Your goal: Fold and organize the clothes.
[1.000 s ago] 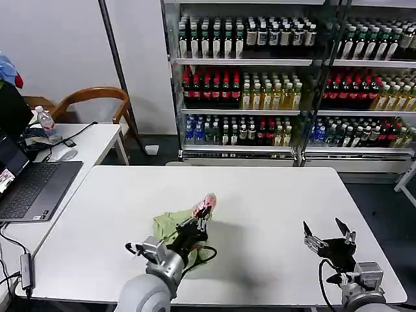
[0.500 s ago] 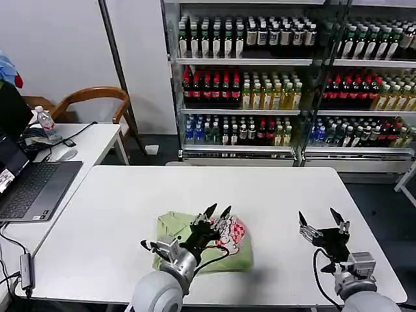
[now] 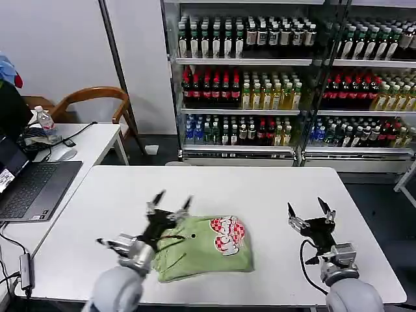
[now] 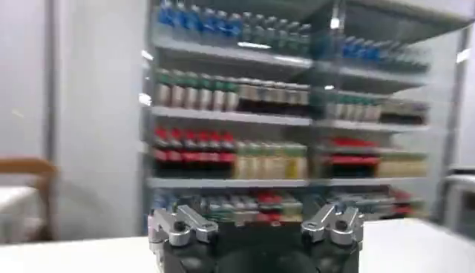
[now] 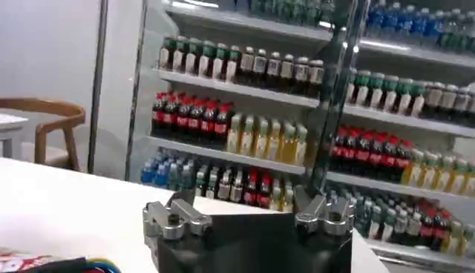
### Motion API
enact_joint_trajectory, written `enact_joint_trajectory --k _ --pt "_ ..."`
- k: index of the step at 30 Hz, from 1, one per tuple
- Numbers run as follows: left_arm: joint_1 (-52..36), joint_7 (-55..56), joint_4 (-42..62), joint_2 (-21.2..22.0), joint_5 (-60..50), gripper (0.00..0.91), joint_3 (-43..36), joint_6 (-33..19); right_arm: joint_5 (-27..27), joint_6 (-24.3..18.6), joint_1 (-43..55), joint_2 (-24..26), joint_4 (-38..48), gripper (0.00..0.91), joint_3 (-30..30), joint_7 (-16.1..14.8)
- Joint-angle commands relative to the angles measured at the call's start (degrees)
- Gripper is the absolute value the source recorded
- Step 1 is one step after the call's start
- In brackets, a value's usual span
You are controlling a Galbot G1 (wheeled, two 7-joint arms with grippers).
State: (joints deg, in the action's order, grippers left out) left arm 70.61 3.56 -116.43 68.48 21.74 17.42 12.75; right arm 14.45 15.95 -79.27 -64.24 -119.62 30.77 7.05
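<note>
Looking down from the head: light green soft-fabric polo shirt [image 3: 203,247] folded into a rough rectangle on the white counter [image 3: 260,195], near its front edge, red-and-white checkered chest graphic [image 3: 227,235] facing up. Left pincer [image 3: 169,203] raised well above the shirt's left end, fingers spread wide, gripping nothing. Right pincer [image 3: 311,211] well apart to the shirt's right, over bare counter, fingers likewise spread and empty. Grey open laptop [image 3: 29,185] on a side desk at far left; glass-fronted drink shelves [image 3: 260,84] behind.

Seen from the left wrist: left pincer [image 4: 256,224] with both finger bases far apart, nothing between them, bottle shelves blurred beyond; no shirt here.

Seen from the right wrist: right pincer [image 5: 249,215] equally wide and empty, a sliver of the red-and-white graphic [image 5: 22,262] at the frame's corner, a curved wooden chair [image 5: 44,122] past the counter.
</note>
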Motion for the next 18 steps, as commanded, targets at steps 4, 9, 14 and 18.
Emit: enact_joint_trajectory --k 4,9,14,18 --pt "7.3 -3.4 5.7 -7.2 -4.4 0.907 21.9 -9.9 -6.0 -5.7 6.8 -2.6 7.5 0.907 -5.1 -1.9" --pt "7.7 -3.5 6.0 -6.1 -5.0 0.907 21.4 -10.1 -5.9 -6.0 6.1 -2.2 7.1 0.907 -3.6 -1.4" --pt "7.6 -3.5 5.5 -5.2 -6.0 0.907 20.2 -10.2 -5.7 -6.1 4.5 -1.9 6.3 0.907 -2.1 -1.1" --pt "7.8 -3.4 5.4 -4.4 -7.2 0.907 18.4 -11.0 -5.3 -6.3 3.5 -1.7 5.2 0.907 -1.6 -1.7"
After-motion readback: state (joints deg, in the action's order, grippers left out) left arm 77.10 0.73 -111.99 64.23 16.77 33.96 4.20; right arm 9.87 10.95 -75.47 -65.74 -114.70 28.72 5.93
